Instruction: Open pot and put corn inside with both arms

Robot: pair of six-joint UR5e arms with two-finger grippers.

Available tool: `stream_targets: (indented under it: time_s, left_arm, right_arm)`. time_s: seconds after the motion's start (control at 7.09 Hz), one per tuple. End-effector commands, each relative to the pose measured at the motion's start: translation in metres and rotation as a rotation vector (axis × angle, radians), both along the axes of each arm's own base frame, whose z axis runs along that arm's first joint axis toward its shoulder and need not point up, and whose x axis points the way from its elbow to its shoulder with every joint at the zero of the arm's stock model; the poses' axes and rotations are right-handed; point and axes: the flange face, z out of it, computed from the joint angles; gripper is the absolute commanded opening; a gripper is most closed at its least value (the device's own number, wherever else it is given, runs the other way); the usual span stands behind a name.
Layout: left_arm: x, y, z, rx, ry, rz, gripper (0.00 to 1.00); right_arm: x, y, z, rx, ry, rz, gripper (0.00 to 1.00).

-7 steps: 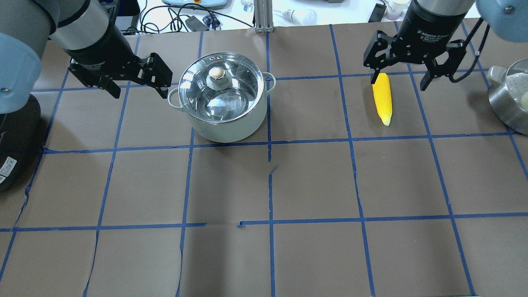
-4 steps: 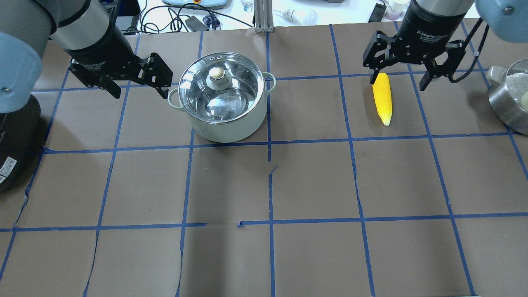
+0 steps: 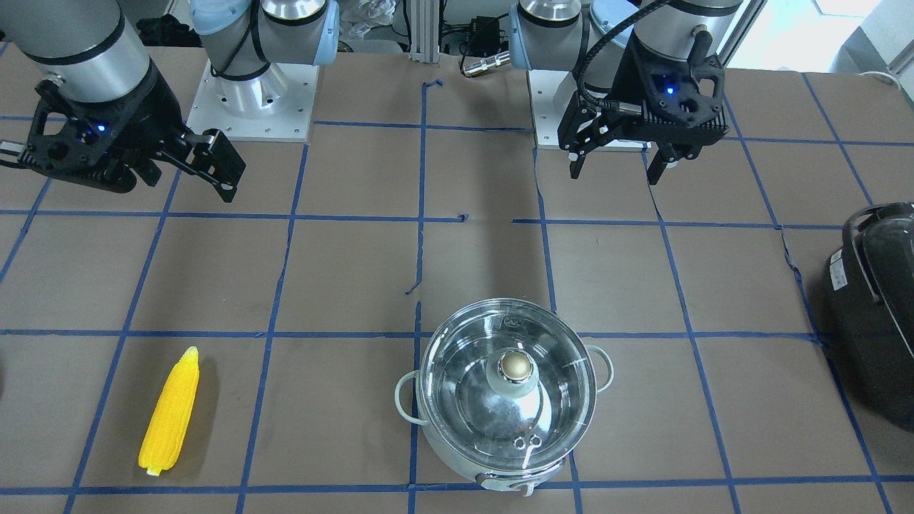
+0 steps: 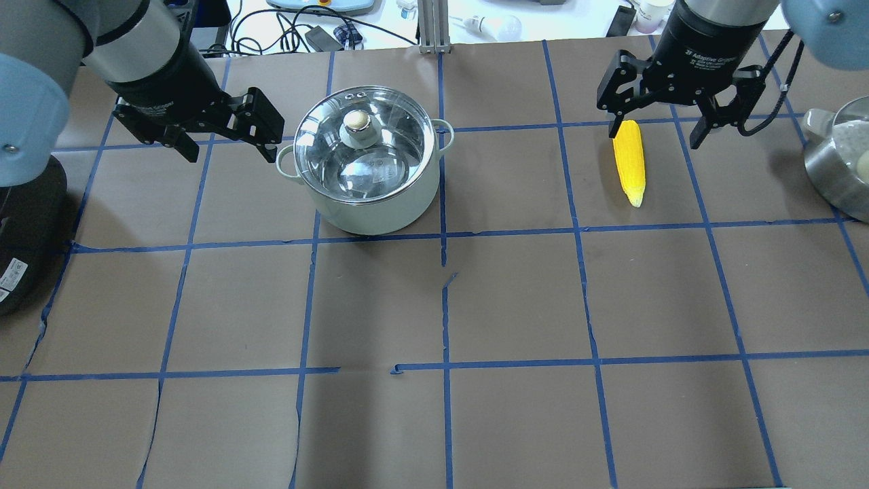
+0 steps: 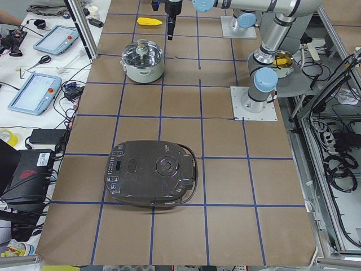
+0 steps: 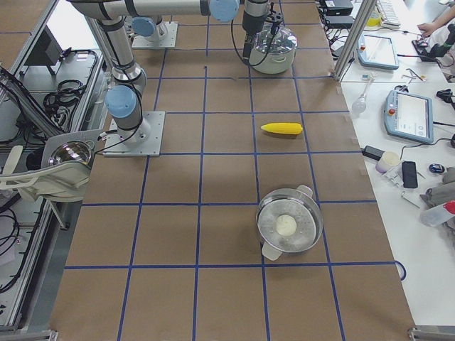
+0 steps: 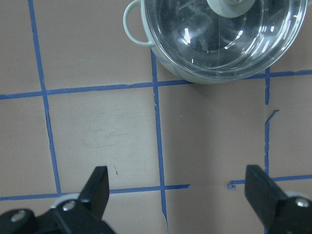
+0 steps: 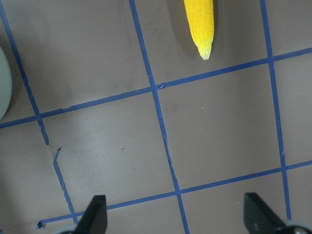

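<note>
Your right claw (image 4: 655, 138) hangs above the table (image 4: 516, 299) with its fingers spread wide and nothing between them. The corn (image 4: 630, 163) lies flat on the table below it, with its tapered tip pointing back toward the robot. In the overhead view the cob's thick end sits just beside the finger nearer the table's middle. The right wrist view shows much of the cob, ahead of the fingertips, so the cob does not lie between them.

Your left claw (image 4: 231, 155) is also spread wide and empty, and it hovers beside the pot (image 4: 380, 214). In the overhead view one finger hangs close to the pot's near loop handle (image 4: 287, 163). In the left wrist view the pot sits ahead of the fingertips with bare table between. The glass lid (image 4: 383, 159) is on the pot, and its brass-coloured knob (image 4: 358, 121) is untouched. The pot and the corn stand well apart, in separate taped squares.

Very little differs from a second ago. The pot, lid and corn lie exactly where they did. Both claws hold the same wide spread, and the left one looks unmoved. The right claw sits in the same spot in the overhead view, too.
</note>
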Motion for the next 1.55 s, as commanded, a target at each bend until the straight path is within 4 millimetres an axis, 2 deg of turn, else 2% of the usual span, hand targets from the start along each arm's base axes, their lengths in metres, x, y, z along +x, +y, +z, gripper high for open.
stream_targets:
  time_s: [0.0, 0.42, 0.85, 1.13, 1.41]
  left_arm:
    - [0.004, -0.001, 0.000, 0.000, 0.004, 0.009, 1.00]
    - [0.004, -0.001, -0.001, 0.001, 0.005, 0.009, 1.00]
    - [0.004, 0.000, 0.000, 0.001, 0.007, 0.008, 1.00]
    - [0.002, -0.001, -0.003, 0.006, 0.028, 0.007, 1.00]
    - [0.005, -0.001, 0.004, 0.003, -0.001, 0.012, 1.00]
  right_arm:
    - [0.000, 0.002, 0.000, 0.007, 0.007, 0.002, 1.00]
    - [0.001, 0.005, 0.002, 0.011, -0.001, 0.034, 1.00]
    - [0.000, 0.002, -0.008, 0.033, 0.003, 0.034, 1.00]
    - [-0.002, 0.003, -0.007, 0.033, 0.011, 0.035, 1.00]
    - [-0.003, -0.010, -0.009, -0.022, 0.000, 0.029, 1.00]
